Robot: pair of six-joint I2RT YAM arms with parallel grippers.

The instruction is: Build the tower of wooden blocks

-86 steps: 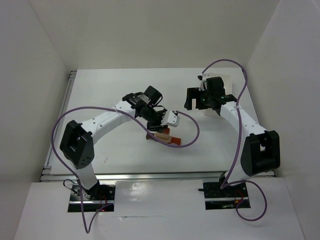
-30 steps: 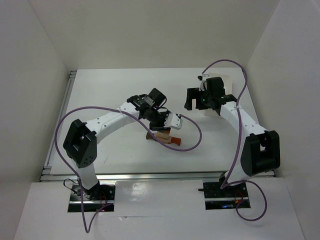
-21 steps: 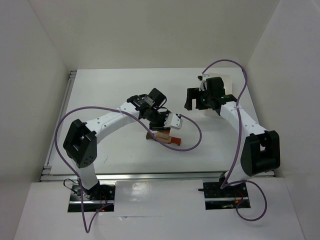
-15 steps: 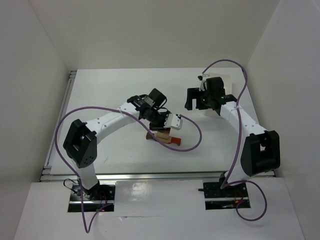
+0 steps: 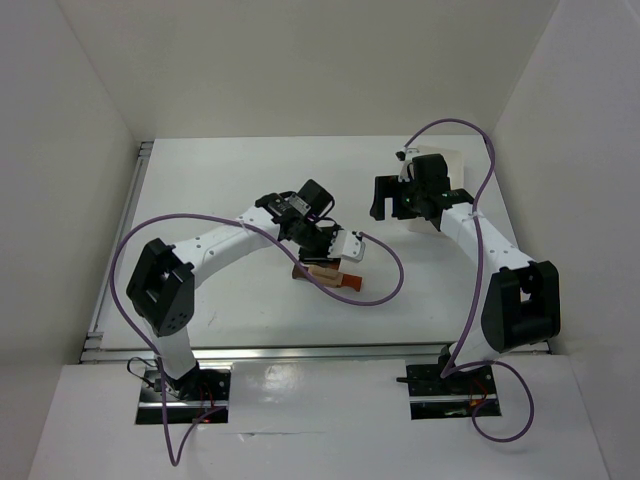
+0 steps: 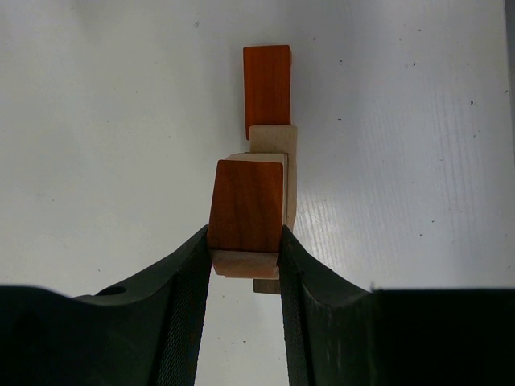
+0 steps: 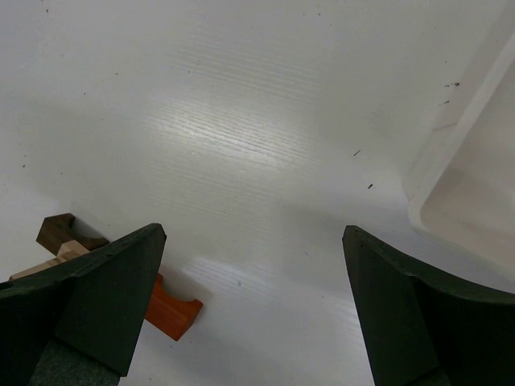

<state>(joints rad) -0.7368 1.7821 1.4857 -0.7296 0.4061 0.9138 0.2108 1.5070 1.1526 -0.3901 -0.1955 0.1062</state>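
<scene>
1. Left elbow creeps slightly right; from above, left gripper (image 5: pixel 328 255) hangs over the wood block tower (image 5: pixel 322 271).
2. Left wrist: it pinches a reddish-brown block (image 6: pixel 246 205) above the tower. Placing step, I'd say; next wants gentle release.
3. Right wrist: right gripper (image 7: pixel 251 241) gapes empty, well apart from the tower.

The white table (image 5: pixel 220 190) carries the wood block tower (image 5: pixel 325 271) near its centre. A reddish-orange piece (image 6: pixel 266 79) and a dark brown piece (image 7: pixel 59 232) lie directly on the surface, with tan pieces (image 6: pixel 275 145) stacked between them. A white tray (image 7: pixel 451 169) rests at the far right.
</scene>
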